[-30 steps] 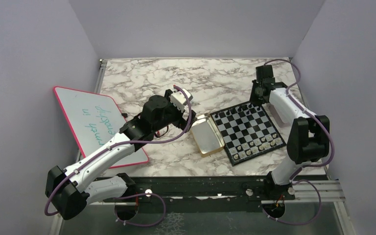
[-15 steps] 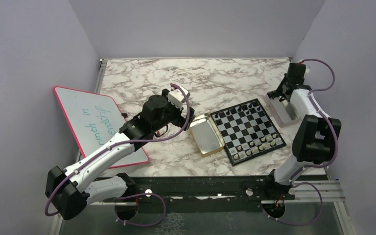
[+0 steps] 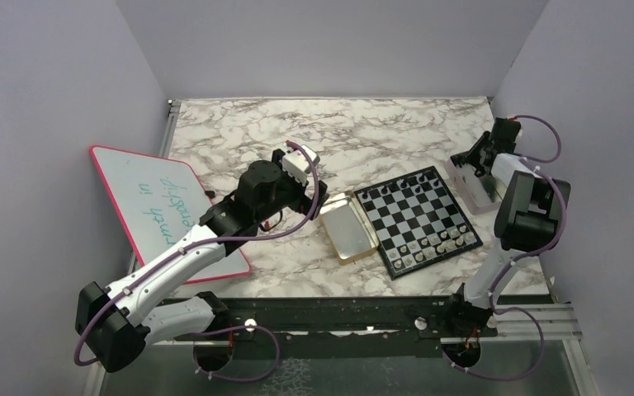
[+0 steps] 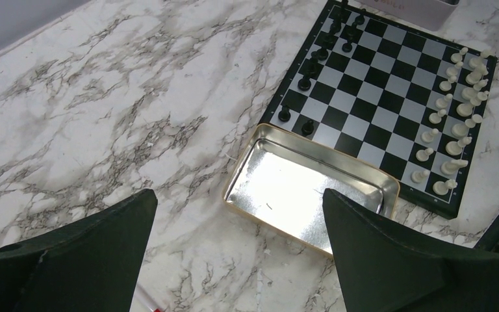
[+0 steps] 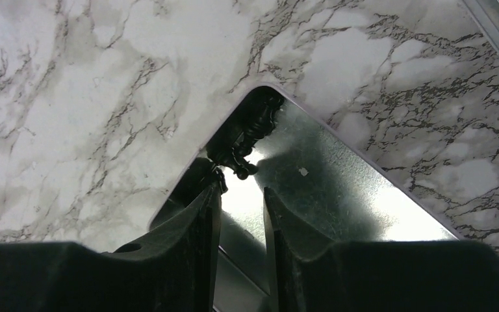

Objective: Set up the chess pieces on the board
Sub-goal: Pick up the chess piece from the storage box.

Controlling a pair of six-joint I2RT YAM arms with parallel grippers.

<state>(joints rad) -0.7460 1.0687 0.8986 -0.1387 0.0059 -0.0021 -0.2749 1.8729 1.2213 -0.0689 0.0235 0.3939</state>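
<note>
Tiny travel-size chess pieces (image 4: 453,148), black and silvery-white. My read: light, rigid, slick and top-heavy, so easy to tip or flick. Pinch one at a time, mid-stem, straight from above, with a gentle squeeze.

- **Board:** small square board (image 3: 417,216) of black and pale grey checks, at about 3 o'clock from the middle of the marble desk (image 3: 248,136).
- **Pieces on it:** whites stand in two rows along its 5 o'clock edge and look about complete. Blacks stand along the 11 o'clock edge with gaps.
- **Tray:** the other blacks are heaped in one corner of a silvery metal tray (image 5: 357,182), just beside the board at its 2 o'clock. The heap looks tangled, so there is a risk of lifting two or scattering them on the slick floor.
- **Right gripper** (image 5: 242,195): low inside that tray. The fingers are set to a narrow gap with nothing visible between them. The tips are at the heap's edge, and I cannot tell whether they touch it.
- **Gold tin:** gold rectangular tin (image 4: 299,188) against the board's 9 o'clock side, nothing in it.
- **Left gripper** (image 4: 240,260): spread wide, holding nothing, hovering at the tin's 10 o'clock.
- **Whiteboard:** pink-rimmed whiteboard (image 3: 161,206) at the desk's 9 o'clock edge, well apart from the rest.
</note>
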